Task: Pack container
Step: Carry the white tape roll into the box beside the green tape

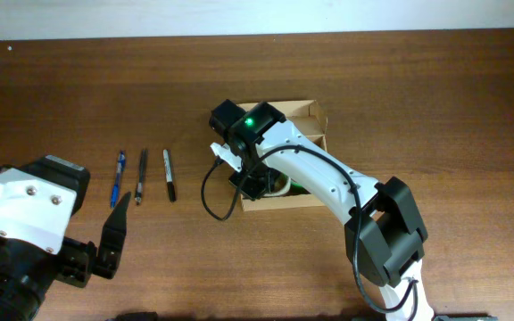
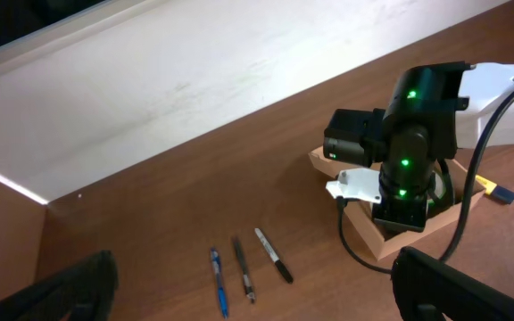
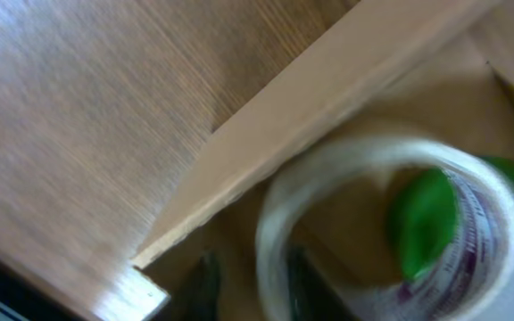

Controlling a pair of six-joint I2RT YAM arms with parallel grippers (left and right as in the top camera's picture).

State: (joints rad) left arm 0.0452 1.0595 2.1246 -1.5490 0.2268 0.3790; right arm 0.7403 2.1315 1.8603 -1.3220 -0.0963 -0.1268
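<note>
The container [image 1: 315, 114] is a tan cardboard box lying open at the middle of the table; its near wall [image 2: 373, 237] and its rim [image 3: 328, 98] show in the wrist views. Inside it lies a tape roll [image 3: 273, 214], whitish, with purple print. My right gripper [image 3: 252, 285] reaches down into the box. Its two dark fingers straddle the roll's wall, and a gap shows beside the wall. The view is blurred. My left gripper [image 2: 255, 272] hangs wide open and holds nothing, high over the table's left front, well away from the box.
Three pens lie side by side left of the box: a blue pen [image 1: 117, 178], a black pen [image 1: 140, 176] and a marker [image 1: 169, 174]. A small yellow and blue object [image 2: 493, 189] shows at the box's far side. The right arm's cable [image 1: 211, 201] loops over the table beside the box.
</note>
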